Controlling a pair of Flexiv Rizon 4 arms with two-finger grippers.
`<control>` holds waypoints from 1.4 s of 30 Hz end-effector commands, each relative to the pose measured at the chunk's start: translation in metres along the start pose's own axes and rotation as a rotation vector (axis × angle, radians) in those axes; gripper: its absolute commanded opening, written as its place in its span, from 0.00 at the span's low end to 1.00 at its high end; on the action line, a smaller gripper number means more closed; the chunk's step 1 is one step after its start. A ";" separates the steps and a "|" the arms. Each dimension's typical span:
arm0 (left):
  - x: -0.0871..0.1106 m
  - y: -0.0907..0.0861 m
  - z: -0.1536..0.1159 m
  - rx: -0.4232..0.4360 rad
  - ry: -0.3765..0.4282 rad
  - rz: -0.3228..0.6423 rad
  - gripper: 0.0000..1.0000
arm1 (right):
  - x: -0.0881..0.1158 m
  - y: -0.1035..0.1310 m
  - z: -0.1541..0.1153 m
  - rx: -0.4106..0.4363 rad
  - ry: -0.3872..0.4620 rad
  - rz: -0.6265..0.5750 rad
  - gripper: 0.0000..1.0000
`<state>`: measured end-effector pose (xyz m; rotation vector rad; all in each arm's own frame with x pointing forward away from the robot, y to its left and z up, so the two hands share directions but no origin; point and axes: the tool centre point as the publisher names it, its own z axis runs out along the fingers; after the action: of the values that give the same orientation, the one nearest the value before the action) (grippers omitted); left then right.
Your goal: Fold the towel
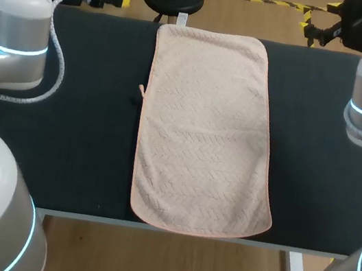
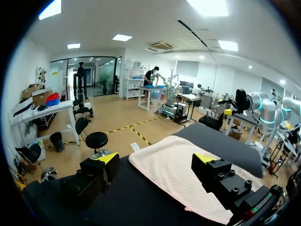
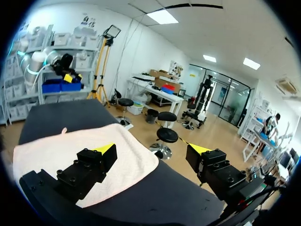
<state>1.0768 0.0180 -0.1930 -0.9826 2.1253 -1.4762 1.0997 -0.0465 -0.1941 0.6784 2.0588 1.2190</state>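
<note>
The head camera looks steeply down from above and behind onto the counter (image 1: 85, 126). The wrist cameras look out past the left tool (image 2: 156, 160) and the right tool (image 3: 151, 149), seemingly raised well above opposite sides. All three views share the towel (image 1: 202, 132).

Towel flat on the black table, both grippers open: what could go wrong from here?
The pale pink textured towel ends at the front edge of the black table; pinching there could hit the rim or drag cloth off. The towel lies slightly askew, so folded edges may not line up. Its small side loop could snag a fingertip.
</note>
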 end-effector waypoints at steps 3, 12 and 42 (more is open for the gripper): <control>0.003 -0.003 0.009 -0.301 0.087 0.174 1.00 | 0.003 0.006 0.004 0.271 0.123 -0.235 1.00; 0.030 0.014 0.023 -0.654 0.221 0.570 1.00 | 0.028 -0.002 0.007 0.552 0.335 -0.602 1.00; 0.078 0.116 0.078 -1.012 0.196 0.780 1.00 | 0.120 -0.090 0.041 0.904 0.418 -0.737 1.00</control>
<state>1.0328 -0.0568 -0.3141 -0.0910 2.8992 -0.3945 1.0372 0.0161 -0.3144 -0.1304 2.7892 0.3653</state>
